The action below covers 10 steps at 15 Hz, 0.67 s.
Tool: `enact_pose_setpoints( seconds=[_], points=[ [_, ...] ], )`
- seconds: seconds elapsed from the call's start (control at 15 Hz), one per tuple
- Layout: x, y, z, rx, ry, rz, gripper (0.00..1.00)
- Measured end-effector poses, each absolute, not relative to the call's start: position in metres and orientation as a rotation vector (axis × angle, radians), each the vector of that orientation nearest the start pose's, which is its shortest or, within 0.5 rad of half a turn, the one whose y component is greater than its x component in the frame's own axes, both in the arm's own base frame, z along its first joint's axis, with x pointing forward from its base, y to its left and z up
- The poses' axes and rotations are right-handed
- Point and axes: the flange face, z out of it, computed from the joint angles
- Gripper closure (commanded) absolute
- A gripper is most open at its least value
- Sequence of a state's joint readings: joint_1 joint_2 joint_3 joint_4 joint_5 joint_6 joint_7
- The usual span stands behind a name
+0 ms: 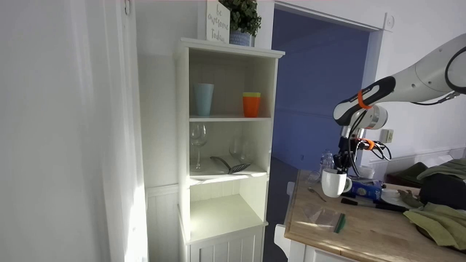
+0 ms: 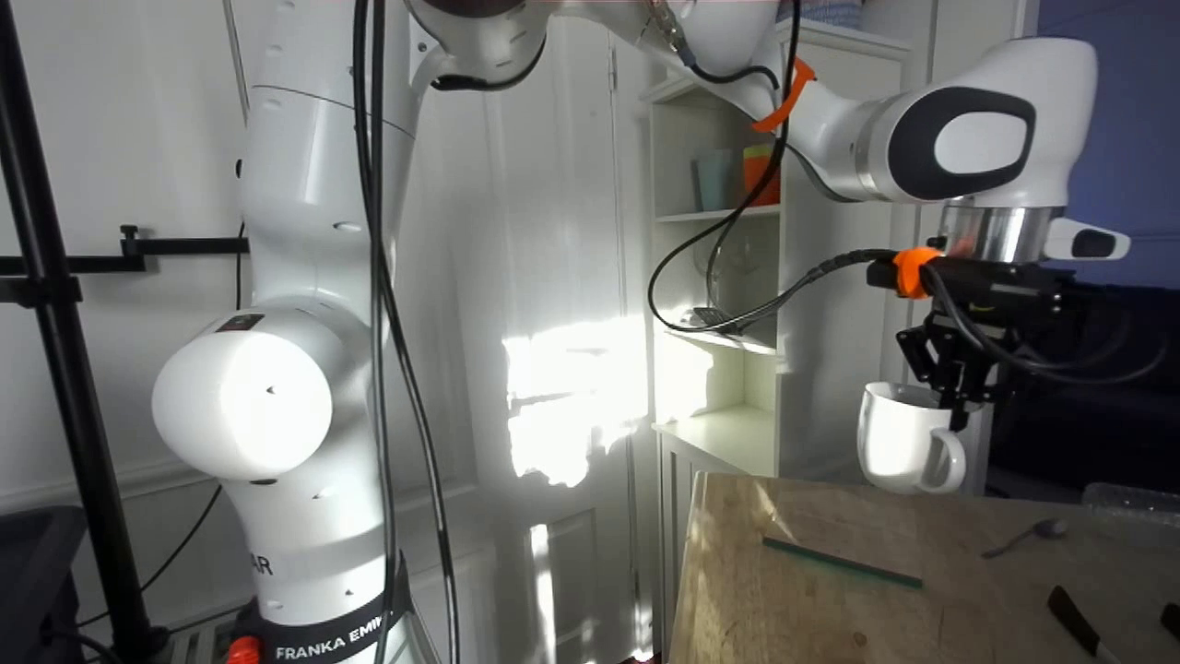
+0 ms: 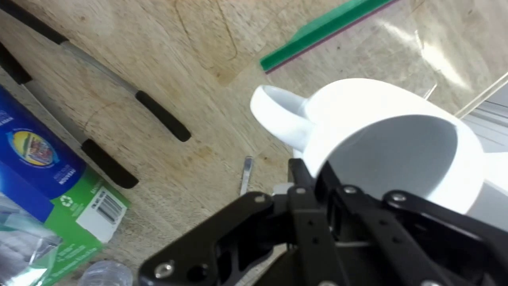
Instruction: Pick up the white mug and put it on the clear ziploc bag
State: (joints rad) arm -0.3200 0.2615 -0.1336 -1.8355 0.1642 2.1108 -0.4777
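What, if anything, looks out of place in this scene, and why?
A black slotted spatula lies on the white cabinet shelf beside a clear, long-stemmed wine glass; a cooking utensil seems odd there.

White mug [image 3: 353, 99] in gripper [image 3: 313, 174] looks v. glossy, smooth ceramic from where I stand; gripper mostly matt w/ shiny metal screws [image 3: 164, 270]. Below gripper: bag [image 1: 325, 217] = clear, shiny plast.; table [image 1: 378, 236] = grainy wood; spoon [image 3: 246, 171] = shiny metal. Well apart from gripper: matt cloth [image 1: 433, 218].
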Motion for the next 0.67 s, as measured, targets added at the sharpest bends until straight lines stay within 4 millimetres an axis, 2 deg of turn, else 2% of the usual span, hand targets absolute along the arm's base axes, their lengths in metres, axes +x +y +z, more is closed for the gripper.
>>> enact_pose_setpoints(
  seconds=[0.33,0.67],
  points=[
    [0.562,-0.205,0.371,-3.105,0.097,-0.22,0.98],
    [0.552,-0.173,0.339,-3.162,0.137,-0.244,0.98]
  ],
)
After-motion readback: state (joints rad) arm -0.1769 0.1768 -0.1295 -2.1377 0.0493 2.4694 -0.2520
